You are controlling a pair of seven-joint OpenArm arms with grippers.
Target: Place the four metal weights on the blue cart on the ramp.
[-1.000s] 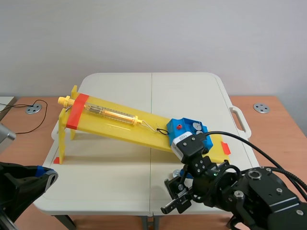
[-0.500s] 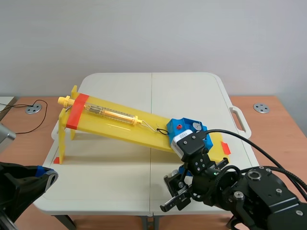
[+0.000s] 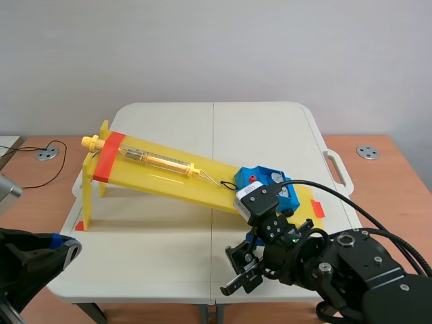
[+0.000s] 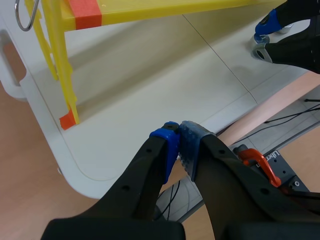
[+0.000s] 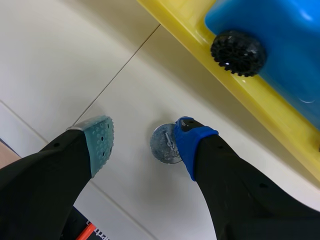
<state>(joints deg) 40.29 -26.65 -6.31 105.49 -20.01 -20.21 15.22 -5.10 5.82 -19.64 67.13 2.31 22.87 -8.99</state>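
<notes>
Hovering by the table's (image 5: 60, 60) front edge, right gripper's (image 5: 142, 142) partly open astride a metal weight (image 5: 162, 144), presumably lining up the grab.

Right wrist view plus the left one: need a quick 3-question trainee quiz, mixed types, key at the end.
1. True or false: the right gripper is shut on the metal weight.
2. Where does the blue cart stand? A: on the yellow ramp. B: on the floor. C: upside down beside the weight.
3. Fill in: the left gripper is ____ (open or shut).

Key: 1 false: its fingers are apart and the weight lies flat by the blue-padded one. 2 A. 3 shut, with nothing between the pads.
</notes>
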